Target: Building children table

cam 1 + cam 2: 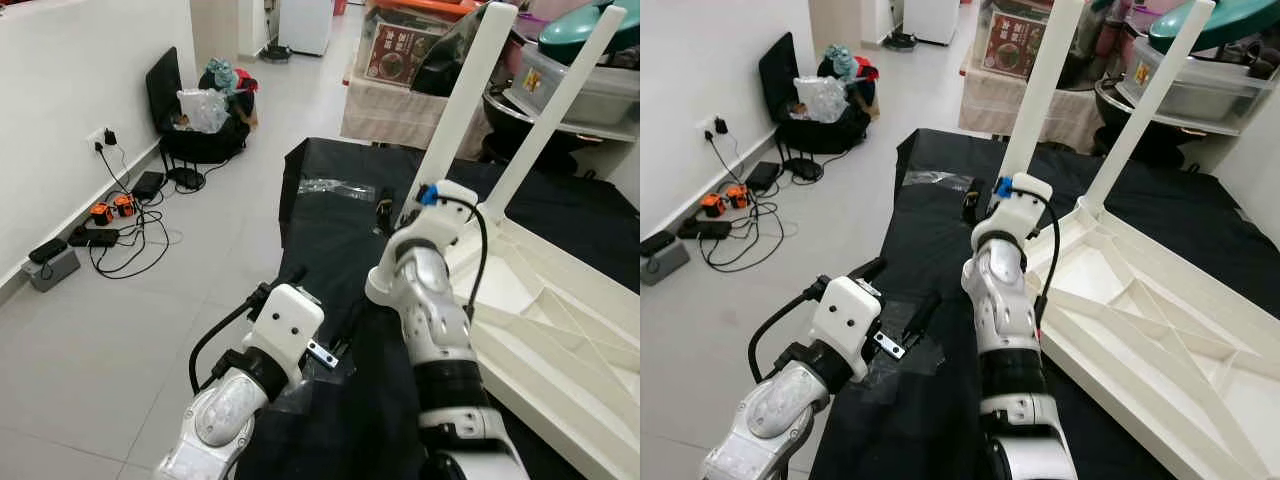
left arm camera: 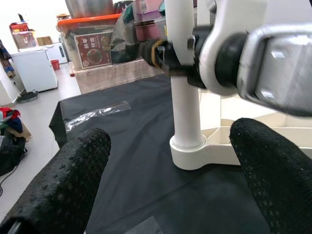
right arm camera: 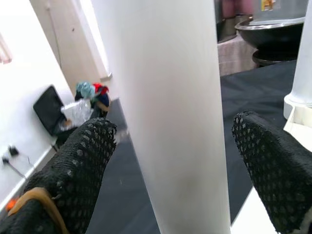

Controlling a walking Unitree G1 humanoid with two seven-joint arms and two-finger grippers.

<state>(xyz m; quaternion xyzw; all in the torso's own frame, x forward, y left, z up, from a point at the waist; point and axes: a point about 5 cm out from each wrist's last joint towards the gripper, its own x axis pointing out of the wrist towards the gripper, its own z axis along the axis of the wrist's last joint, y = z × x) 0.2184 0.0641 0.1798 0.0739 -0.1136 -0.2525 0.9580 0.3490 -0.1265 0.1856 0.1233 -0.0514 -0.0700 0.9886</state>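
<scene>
Head view: I see the upturned white table (image 1: 560, 320) at right on the black cloth (image 1: 330, 250), two legs up. My right gripper (image 1: 980, 203) sits at the near leg (image 1: 1035, 85), centre frame; my left gripper (image 1: 915, 310) hovers lower left.

Left wrist: fingers (image 2: 63, 185) spread wide, empty — leg base between them.

Right wrist: fingers (image 3: 78, 165) open, straddling the leg, not touching.

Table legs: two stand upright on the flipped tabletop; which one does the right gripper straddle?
The left leg, at the tabletop's near corner. The right gripper's open fingers sit either side of it. The other leg stands apart, further right.
</scene>
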